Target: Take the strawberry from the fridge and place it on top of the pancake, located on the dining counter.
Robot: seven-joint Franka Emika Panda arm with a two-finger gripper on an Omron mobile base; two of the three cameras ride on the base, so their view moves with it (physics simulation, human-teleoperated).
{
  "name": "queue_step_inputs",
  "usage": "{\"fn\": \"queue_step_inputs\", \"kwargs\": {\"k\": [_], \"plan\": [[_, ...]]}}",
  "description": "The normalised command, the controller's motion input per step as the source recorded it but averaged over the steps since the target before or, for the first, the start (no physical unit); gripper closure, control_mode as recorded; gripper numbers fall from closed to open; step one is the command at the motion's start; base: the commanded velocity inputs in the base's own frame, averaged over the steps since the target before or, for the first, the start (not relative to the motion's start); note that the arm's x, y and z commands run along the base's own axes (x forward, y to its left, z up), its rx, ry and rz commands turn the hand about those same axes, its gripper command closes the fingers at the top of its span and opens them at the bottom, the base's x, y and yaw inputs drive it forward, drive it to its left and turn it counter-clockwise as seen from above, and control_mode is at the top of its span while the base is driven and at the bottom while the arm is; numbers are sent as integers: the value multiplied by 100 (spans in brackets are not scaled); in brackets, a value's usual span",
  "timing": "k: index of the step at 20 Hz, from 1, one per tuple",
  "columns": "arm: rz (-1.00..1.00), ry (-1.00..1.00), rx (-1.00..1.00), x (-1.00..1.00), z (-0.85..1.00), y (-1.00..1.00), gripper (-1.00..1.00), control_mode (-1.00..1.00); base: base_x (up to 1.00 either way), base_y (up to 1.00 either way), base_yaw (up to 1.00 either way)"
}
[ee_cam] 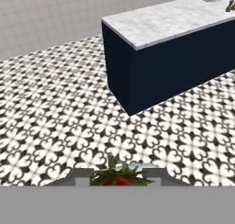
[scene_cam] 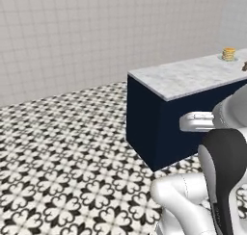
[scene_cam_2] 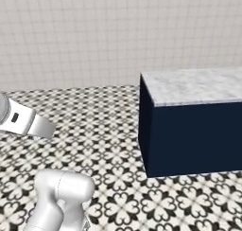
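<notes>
The step in hand looks like carrying: the strawberry (ee_cam: 118, 178) sits at the bottom of the hand view, its green leaves up, and the claw (ee_cam: 118, 181) appears clamped on it. To do it well, keep the grip steady, drive round the near corner of the desk (scene_cam: 193, 77), and bring the berry in high over the pancake (scene_cam: 228, 54), which stands near the desk's far right end. Patterned black-and-white floor (scene_cam: 62, 147) lies left of the desk, with a pale tiled wall (scene_cam: 96, 32) behind.
</notes>
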Motion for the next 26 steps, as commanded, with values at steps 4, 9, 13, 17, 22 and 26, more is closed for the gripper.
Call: {"fn": "queue_step_inputs", "kwargs": {"k": [4, 9, 13, 17, 22, 26], "plan": [[0, 0, 0, 0, 0, 0, 100, 100, 100, 66, -2], [0, 0, 0, 0, 0, 0, 100, 100, 100, 67, -6], [0, 0, 0, 0, 0, 0, 100, 100, 100, 64, -12], [0, 0, 0, 0, 0, 0, 100, 100, 100, 61, -18], [0, 0, 0, 0, 0, 0, 100, 100, 100, 59, -25], [0, 0, 0, 0, 0, 0, 100, 100, 100, 69, -28]]}}
